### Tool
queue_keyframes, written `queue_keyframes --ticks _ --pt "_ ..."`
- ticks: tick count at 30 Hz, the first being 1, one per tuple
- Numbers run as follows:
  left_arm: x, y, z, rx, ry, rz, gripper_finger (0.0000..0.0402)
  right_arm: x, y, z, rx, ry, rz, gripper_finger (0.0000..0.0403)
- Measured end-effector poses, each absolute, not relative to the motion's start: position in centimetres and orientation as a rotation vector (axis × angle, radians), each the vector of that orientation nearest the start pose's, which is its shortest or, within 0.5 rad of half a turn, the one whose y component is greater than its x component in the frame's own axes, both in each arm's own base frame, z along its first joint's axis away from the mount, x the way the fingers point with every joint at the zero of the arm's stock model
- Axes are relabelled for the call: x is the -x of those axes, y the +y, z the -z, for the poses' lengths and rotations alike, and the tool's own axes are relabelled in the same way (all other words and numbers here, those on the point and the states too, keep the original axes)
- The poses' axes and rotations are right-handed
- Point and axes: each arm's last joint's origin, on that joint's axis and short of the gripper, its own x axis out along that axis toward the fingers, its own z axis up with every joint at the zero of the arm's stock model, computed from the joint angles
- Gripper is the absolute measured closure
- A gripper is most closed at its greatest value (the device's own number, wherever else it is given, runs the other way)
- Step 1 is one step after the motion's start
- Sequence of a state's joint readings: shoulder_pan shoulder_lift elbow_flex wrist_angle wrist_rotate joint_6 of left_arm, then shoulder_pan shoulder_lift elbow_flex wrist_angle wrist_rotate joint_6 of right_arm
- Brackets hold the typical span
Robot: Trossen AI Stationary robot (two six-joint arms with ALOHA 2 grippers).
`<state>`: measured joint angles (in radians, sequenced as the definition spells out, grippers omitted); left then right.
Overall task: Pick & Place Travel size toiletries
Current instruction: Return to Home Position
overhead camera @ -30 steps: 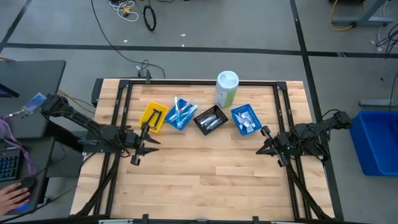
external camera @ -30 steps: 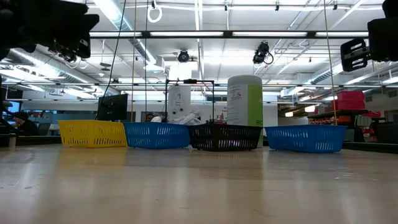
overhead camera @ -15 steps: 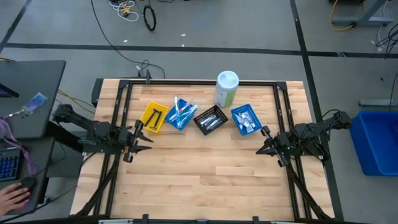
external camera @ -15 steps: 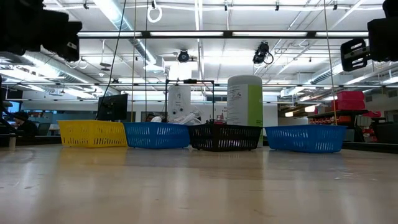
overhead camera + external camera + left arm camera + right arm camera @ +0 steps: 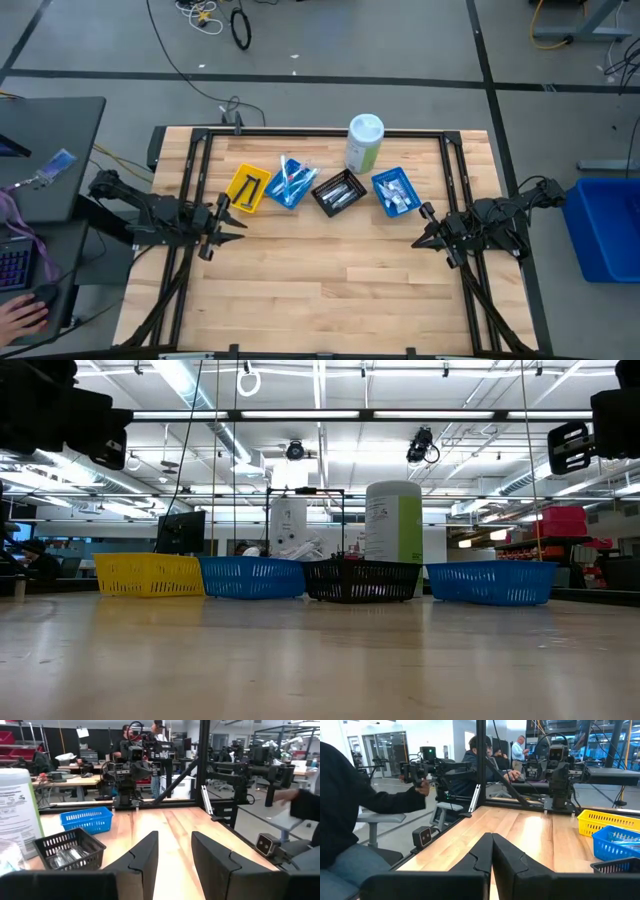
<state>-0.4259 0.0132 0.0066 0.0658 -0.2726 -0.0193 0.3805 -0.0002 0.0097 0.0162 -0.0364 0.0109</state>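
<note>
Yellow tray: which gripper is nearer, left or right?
Left. The left gripper is close beside the yellow tray; the right gripper is far off, at the table's opposite side.

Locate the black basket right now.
In the high view, the black basket sits centrally in the far row, between the left blue basket and the right blue basket, near the white-and-green canister.

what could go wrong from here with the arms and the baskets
1. The left gripper, open, hangs close beside the yellow basket; a swing that way could shove the basket.
2. The tall canister stands close behind the black basket; a low pass by either arm might topple it onto the row.
3. A person's hand lies near the left arm's base and could be struck if that arm swings out.
</note>
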Motion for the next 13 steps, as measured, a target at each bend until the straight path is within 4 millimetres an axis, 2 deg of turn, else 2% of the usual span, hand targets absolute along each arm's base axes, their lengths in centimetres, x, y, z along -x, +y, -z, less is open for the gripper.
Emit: queue_keyframes --ticks 13 --pt "-9.14 -3.31 -17.11 0.040 -0.056 0.158 0.0276 -8.97 3.70 -16.84 -0.015 -0.024 -0.417 0.0389"
